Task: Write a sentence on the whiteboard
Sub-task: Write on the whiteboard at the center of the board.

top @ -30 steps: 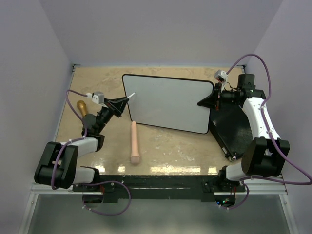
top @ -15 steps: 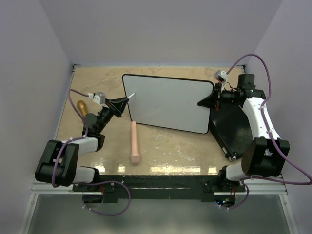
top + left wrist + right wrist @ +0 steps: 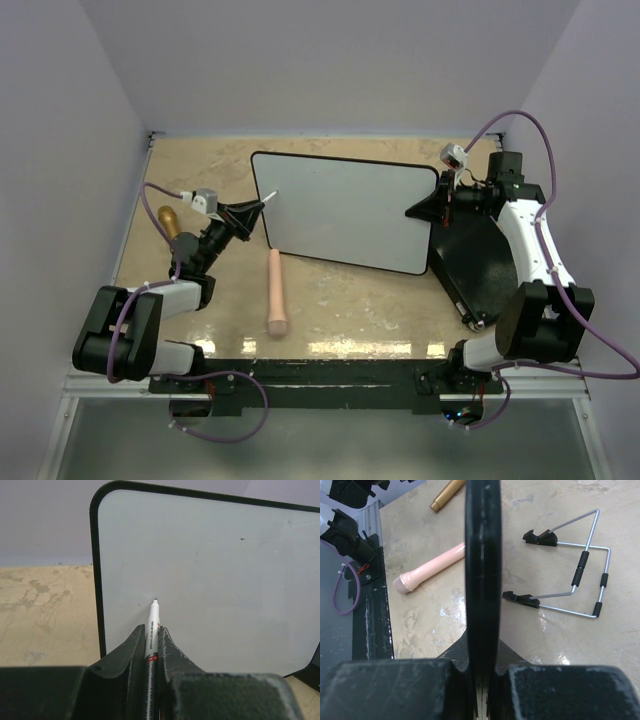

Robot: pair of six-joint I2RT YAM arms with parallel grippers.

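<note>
The whiteboard [image 3: 340,210] stands tilted on the table, white with a thin black rim. My left gripper [image 3: 245,213] is shut on a white marker [image 3: 152,622], whose tip touches the whiteboard [image 3: 215,565] near its left edge. The sentence is out of view: the board's face is blank apart from one small dark speck. My right gripper [image 3: 430,207] is shut on the board's right rim. In the right wrist view that rim [image 3: 482,555] runs edge-on between the jaws of the right gripper [image 3: 482,645].
A pink cylinder [image 3: 275,290] lies on the table in front of the board, and a gold-brown one [image 3: 170,218] lies by the left arm. A flat black case [image 3: 480,255] sits under the right arm. A wire stand [image 3: 580,575] rests behind the board.
The left wrist has crept a little to the right with the marker; the board and the right arm have not moved.
</note>
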